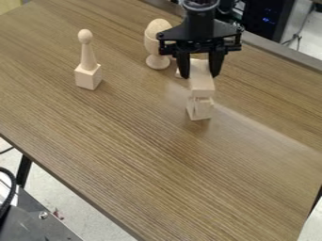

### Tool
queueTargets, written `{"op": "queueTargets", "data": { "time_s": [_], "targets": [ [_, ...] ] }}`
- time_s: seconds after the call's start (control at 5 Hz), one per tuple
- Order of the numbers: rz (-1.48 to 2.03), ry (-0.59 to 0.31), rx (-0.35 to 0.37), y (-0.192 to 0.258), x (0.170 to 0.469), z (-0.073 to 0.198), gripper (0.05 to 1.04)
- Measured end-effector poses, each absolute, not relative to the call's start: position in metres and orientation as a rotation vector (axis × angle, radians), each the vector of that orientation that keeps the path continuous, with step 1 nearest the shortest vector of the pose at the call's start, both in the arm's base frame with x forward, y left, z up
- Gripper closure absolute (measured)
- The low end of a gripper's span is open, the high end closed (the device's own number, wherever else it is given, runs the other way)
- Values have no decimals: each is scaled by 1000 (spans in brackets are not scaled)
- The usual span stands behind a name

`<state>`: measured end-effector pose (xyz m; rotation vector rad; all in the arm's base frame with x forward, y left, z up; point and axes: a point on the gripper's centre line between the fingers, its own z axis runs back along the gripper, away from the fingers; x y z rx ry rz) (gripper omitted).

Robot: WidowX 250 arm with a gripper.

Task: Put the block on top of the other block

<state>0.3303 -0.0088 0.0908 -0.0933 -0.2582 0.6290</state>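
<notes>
**Pale wooden block (202, 86) gripped in my pincer (200, 75)**

I hold the block between my two matte black fingers (215, 61), which are closed in against its sides. It is a plain, straight-edged piece of light wood, with smooth faces and a squared lower end.

In the camera view, that end overlaps the lower block (200, 113), which sits on the desk (125, 141). I cannot tell whether the two blocks touch. The lower one is the same pale wood, squared at its foot, with a broken-up, notched-looking outline nearer the top.

Beside one of my fingertips shows a small bit of pale wood (179, 74), mostly hidden, its shape unclear to me. Near my pincer stands a rounded, egg-like wooden form (157, 35) above a narrow stem and a round, flared foot. Well apart, to the left in the view, a turned spire (88, 54) stands upright: a ball on a tapering neck, all above a crisp cube base.

The desk has brown, streaky wood grain running in fine lines, with a pale sheen across part of it. Below its edge I see a light, mottled floor (75, 200), and a dark grey panel (37, 230) bearing a shiny round bolt head (43, 215).
</notes>
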Motion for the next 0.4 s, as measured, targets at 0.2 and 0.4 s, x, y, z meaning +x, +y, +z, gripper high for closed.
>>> {"op": "queueTargets", "data": {
  "time_s": [0.2,0.4],
  "targets": [
    [623,-264,-92,-9,331,91,552],
    [619,-266,-91,-10,331,91,552]
  ]
}}
